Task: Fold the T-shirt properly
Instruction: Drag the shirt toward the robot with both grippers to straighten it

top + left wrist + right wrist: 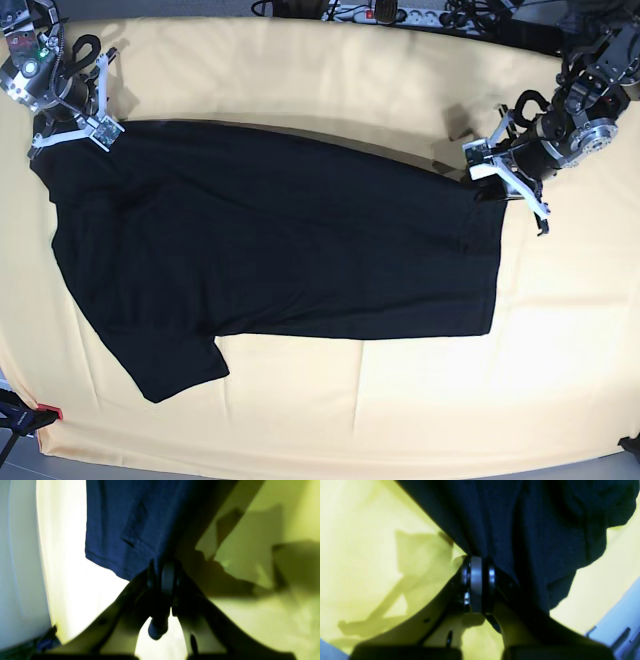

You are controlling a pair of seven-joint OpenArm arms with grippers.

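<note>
In the base view, the T-shirt (280, 240) lies spread with its plain black side up across the middle of a table covered in a pale yellow cloth (330, 420), reaching from the upper left of the frame to right of centre. One short sleeve (170, 365) points toward the lower left, and the straight hem runs down the right side of the garment. The right gripper (75, 128) sits at the upper left corner of the shirt, its jaws pressed together on the fabric at the shoulder end. In the right wrist view, the same gripper (477, 580) shows its two dark pads nearly meeting, with a bunch of dark cloth (520, 530) pulled tight into them and fanning out over the upper right of the frame. The left gripper (487, 170) is at the upper right corner of the shirt in the base view, at the top of the hem. In the left wrist view, that gripper (163, 580) has its jaws narrow and closed on the corner of the shirt (130, 525), which looks blue there and fills the upper middle of the frame, while a small fold of fabric pokes out below the pads. A strip of cables and a power bar (400, 14) runs along the top edge of the base view.
</note>
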